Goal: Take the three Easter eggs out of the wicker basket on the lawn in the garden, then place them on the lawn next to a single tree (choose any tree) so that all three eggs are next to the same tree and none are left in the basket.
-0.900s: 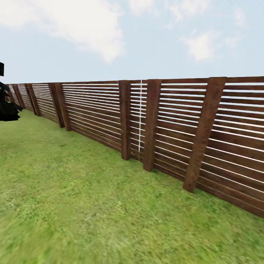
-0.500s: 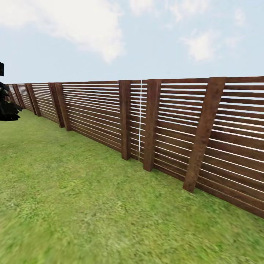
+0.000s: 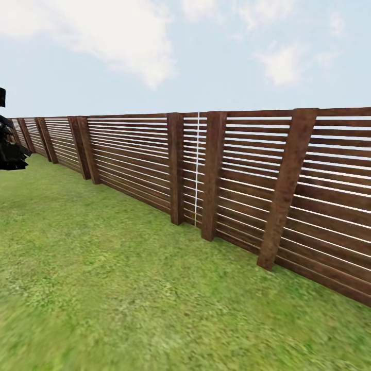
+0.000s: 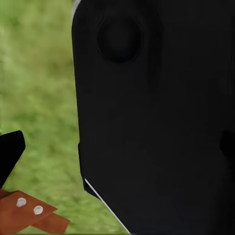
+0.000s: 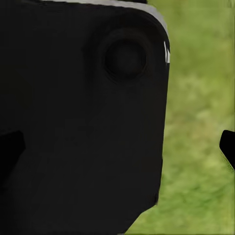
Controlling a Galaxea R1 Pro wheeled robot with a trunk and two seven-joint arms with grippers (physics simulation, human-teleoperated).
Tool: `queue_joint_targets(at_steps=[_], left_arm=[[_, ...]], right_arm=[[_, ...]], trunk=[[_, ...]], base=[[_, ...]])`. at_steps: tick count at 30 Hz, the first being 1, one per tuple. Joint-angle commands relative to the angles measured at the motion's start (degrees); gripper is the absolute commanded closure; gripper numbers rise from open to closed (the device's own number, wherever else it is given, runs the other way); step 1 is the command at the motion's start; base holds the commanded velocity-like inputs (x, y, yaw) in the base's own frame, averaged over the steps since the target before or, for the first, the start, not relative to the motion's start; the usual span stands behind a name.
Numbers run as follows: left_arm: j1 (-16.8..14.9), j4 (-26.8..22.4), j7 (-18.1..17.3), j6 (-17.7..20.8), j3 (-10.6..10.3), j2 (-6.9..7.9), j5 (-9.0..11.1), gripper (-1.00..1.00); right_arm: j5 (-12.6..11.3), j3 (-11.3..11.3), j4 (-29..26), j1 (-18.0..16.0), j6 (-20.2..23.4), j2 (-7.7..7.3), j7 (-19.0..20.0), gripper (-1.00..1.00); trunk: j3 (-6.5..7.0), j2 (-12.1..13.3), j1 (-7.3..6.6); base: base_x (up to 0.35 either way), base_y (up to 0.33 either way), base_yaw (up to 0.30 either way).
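Observation:
The lawn (image 3: 103, 268) spreads bright green across the lower head view, up to a wooden fence. The Easter eggs, the wicker basket and the tree are out of view. In the left wrist view my left gripper (image 4: 117, 149) stands open, one black fingertip (image 4: 10, 154) at the picture's edge, with the robot's black body (image 4: 156, 122) close behind it and grass beside. My right gripper (image 5: 117, 149) is open too, its fingertips (image 5: 227, 147) far apart at the picture's edges, empty, in front of the same black body (image 5: 78, 122).
A brown slatted fence (image 3: 232, 175) runs from the far left to the near right and closes off the grass. A black shape (image 3: 10, 147) sits at the head view's left edge. A reddish-brown flat piece with two white studs (image 4: 27, 215) lies near the left gripper.

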Motion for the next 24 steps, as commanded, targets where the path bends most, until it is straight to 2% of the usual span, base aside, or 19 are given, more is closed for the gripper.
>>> queue_joint_targets(at_steps=[1,14,24], left_arm=[[-0.17,-0.21,0.01,0.07,0.0,0.0,-0.05,-1.0],[-0.69,-0.69,0.09,-0.04,-0.05,-0.01,-0.17,-1.0],[-0.7,-0.7,0.1,-0.49,-0.03,-0.04,-0.22,-1.0]], right_arm=[[0.05,-0.05,-0.29,-0.12,-0.32,0.05,0.03,-1.0],[0.03,-0.14,-2.49,-0.44,-1.0,0.43,0.03,-1.0],[0.03,-0.14,-2.44,-0.45,-1.0,0.51,0.03,-1.0]], trunk=[[-0.06,-0.03,0.0],[-0.06,-0.03,0.0],[-0.06,-0.03,0.0]], base=[[0.0,0.0,0.0],[0.0,0.0,-0.015],[0.0,0.0,-0.231]])
